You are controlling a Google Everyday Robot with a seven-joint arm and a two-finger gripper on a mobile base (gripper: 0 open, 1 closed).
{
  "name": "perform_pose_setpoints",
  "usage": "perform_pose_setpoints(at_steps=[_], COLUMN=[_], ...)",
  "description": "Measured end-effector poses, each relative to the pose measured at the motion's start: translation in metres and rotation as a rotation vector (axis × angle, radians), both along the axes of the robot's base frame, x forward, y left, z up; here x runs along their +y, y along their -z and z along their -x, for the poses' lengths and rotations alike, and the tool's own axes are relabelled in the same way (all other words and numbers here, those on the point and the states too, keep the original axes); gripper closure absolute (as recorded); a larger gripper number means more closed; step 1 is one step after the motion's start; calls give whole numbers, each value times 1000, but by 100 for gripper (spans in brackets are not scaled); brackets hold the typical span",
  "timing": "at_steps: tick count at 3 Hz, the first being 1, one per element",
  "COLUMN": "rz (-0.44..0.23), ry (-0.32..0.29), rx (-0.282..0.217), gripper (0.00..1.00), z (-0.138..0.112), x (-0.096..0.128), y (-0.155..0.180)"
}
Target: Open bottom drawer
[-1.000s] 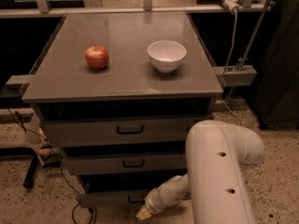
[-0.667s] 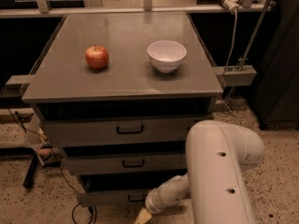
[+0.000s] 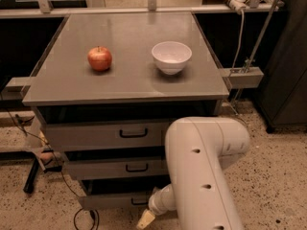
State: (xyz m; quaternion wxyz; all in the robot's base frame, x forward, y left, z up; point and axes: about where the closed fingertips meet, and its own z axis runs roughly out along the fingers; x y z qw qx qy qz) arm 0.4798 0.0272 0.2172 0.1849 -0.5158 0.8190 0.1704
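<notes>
One gripper [image 3: 146, 219] low at bottom centre of frame, near bottom drawer [image 3: 108, 200] and its handle [image 3: 139, 202], seemingly placed for a pull; its opening impossible to tell.

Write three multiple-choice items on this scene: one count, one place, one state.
1. Things standing on the table: A one; B two; C four.
2. The gripper is: A on the table; B raised above the table; C low, in front of the bottom drawer.
3. The bowl is: A tipped on its side; B upright; C upside down.
Key: 1 B, only the apple and the bowl stand there; 2 C, it hangs by that drawer's front, far below the table; 3 B, its open mouth faces up.
</notes>
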Motion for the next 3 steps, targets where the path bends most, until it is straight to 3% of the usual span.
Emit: perform_pose_setpoints(at_steps=[2,3], rz=[38,48], ry=[-50,-70], rx=[-34,-22], gripper=[0,0], z=[-22,-21], x=[12,17], y=[28,38])
